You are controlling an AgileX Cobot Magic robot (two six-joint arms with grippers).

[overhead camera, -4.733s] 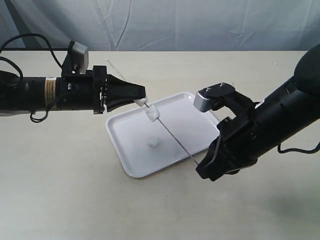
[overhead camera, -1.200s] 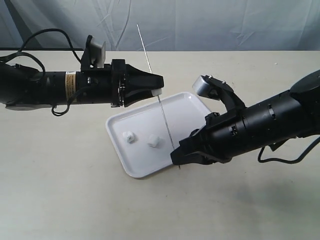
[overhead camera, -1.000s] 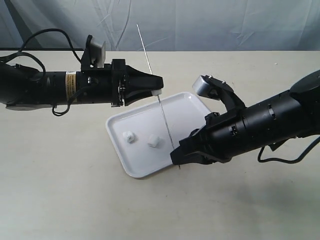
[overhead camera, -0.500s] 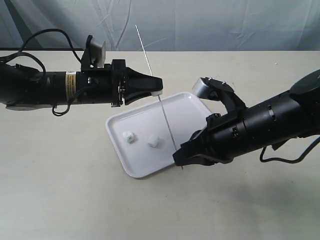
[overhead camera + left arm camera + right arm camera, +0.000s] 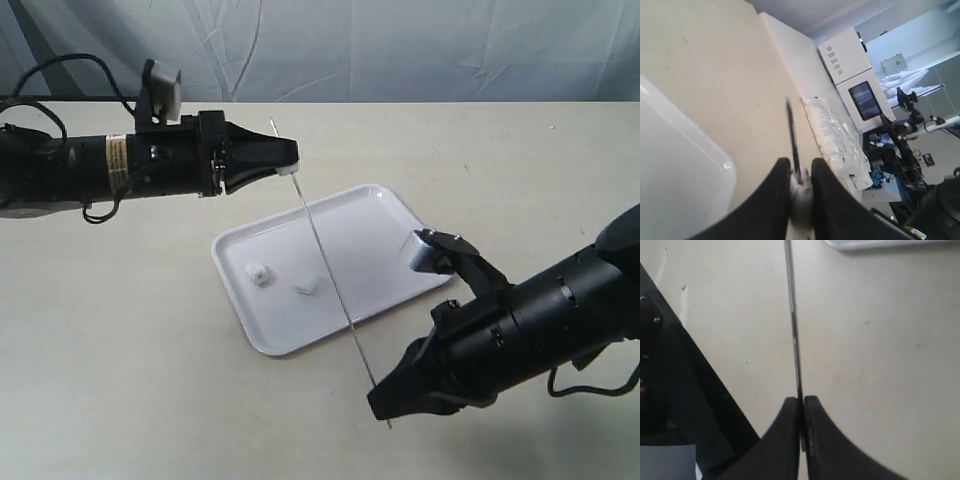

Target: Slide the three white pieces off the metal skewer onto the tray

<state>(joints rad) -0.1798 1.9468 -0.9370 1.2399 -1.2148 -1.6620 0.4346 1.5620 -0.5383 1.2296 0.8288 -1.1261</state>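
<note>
The metal skewer (image 5: 330, 280) slants across the tray (image 5: 385, 235), from my left gripper down to my right one. My left gripper (image 5: 291, 160) is shut on one white piece (image 5: 287, 170) threaded near the skewer's far tip; the left wrist view shows that white piece (image 5: 800, 192) squeezed between the black fingers (image 5: 776, 192), with the skewer (image 5: 792, 132) poking out beyond it. Two other white pieces (image 5: 258, 272) (image 5: 306, 287) lie loose on the tray. My right gripper (image 5: 385, 400) is shut on the skewer's near end, off the tray's front, seen as gripper (image 5: 801, 401) and skewer (image 5: 791, 315).
A beige table (image 5: 120, 380) carries everything. A blue-grey curtain (image 5: 400, 45) hangs behind it. A black cable (image 5: 40, 75) loops by the left arm. The tray's corner (image 5: 880, 243) shows in the right wrist view. A white cabinet (image 5: 852, 65) and plastic bag (image 5: 832, 135) stand beyond the table.
My right gripper has pulled the skewer toward the table's front right, off the tray. My left gripper moved back and left, still on the white piece, which now sits near the skewer's far tip.
</note>
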